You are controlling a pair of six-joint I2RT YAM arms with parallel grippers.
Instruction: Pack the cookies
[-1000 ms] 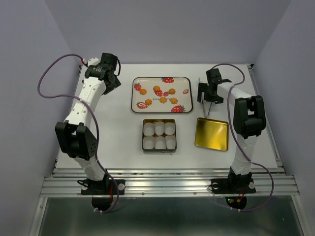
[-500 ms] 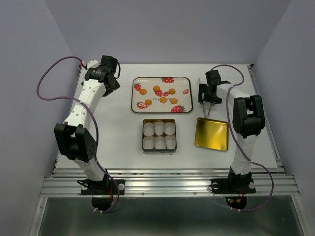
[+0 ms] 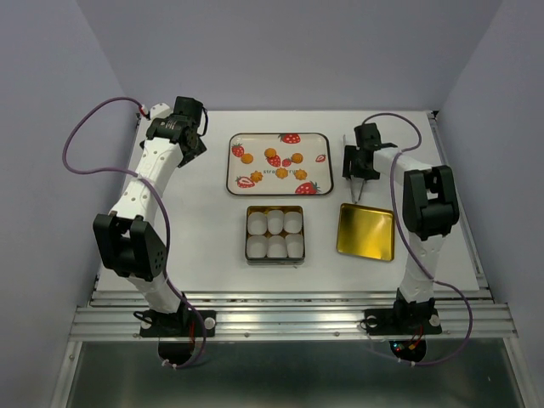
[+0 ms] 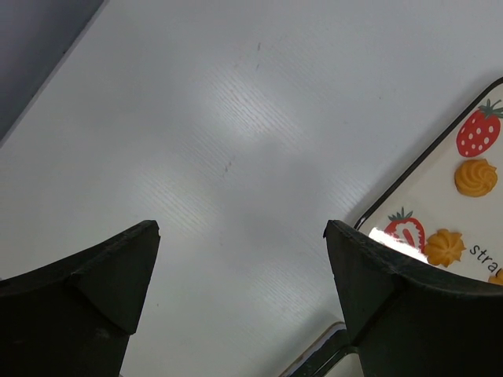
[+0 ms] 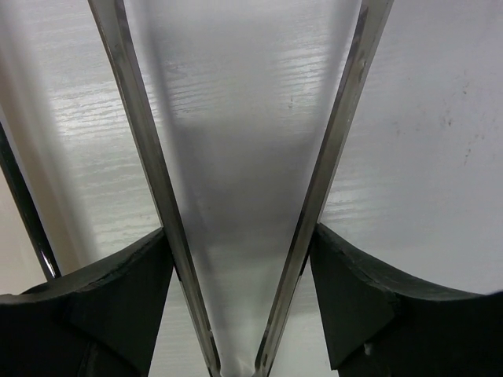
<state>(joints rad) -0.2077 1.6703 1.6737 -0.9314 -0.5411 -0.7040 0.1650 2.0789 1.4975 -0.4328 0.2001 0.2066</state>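
Your right gripper (image 3: pixel 360 170) clamps slim steel tweezers (image 5: pixel 145 141), their blades spread and pinching nothing. The small orange flower-shaped cookies (image 3: pixel 271 154) sit on the strawberry-printed white tray (image 3: pixel 308 144), just left of those tweezers.

The cookies (image 3: pixel 271 154) are orange-yellow, sitting on a cream tray (image 3: pixel 257 144) with a thin dark rim. The tray is printed with red strawberries (image 3: pixel 290 138) that have green leaves. The tin (image 3: pixel 274 208) is gold and its paper cups (image 3: pixel 275 223) are white. The lid (image 3: pixel 366 231) is a glossier, deeper gold. The table (image 3: pixel 204 221) is plain white with a faint grain. The left arm (image 3: pixel 144 183) and right arm (image 3: pixel 421 246) are white with black joints and trail purple cables (image 3: pixel 65 153). The tongs (image 5: pixel 149 173) gleam silver, and the walls (image 3: pixel 297 51) are pale lilac.
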